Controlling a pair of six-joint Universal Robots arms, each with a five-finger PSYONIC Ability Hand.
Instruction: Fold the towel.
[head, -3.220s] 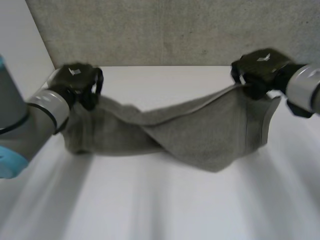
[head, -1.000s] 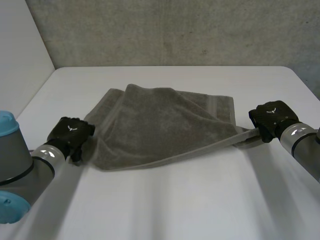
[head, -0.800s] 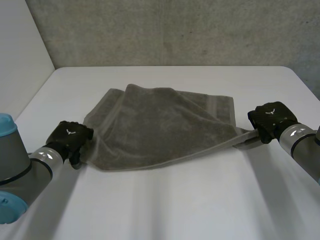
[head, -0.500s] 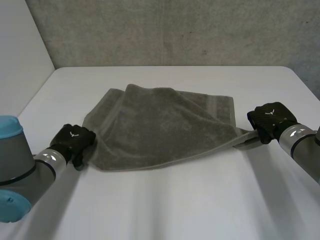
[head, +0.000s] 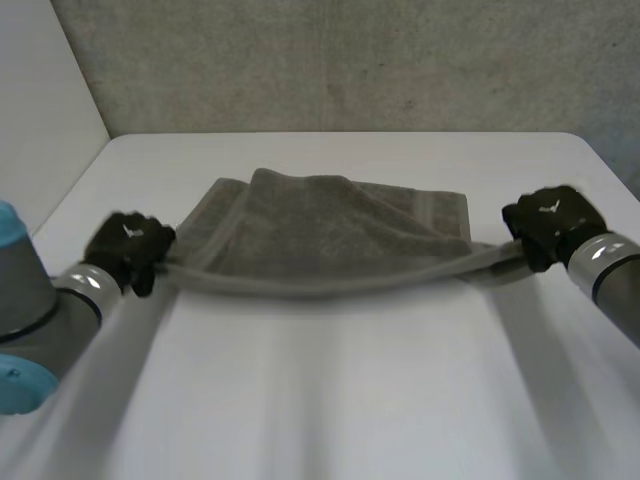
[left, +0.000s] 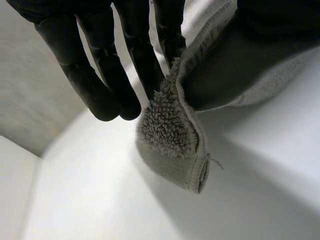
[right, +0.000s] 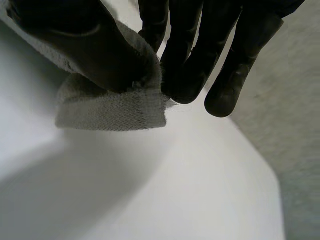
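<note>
The white desk (head: 330, 400) runs across the head view, with a grey wall (head: 350, 60) behind it. A grey towel (head: 320, 225) lies bunched and partly doubled over on the far middle of the desk. Its near edge is stretched in a sagging line between the two hands. The left arm (head: 40, 310) and right arm (head: 610, 275) reach in from either side. The left hand (head: 125, 245) pinches the towel's left corner (left: 172, 135) between thumb and straight fingers, and the tip hangs just past the fingertips, above the desk. The right hand (head: 555, 222) grips the right corner (right: 112, 107) the same way, thumb pressed to fingers with cloth between.
</note>
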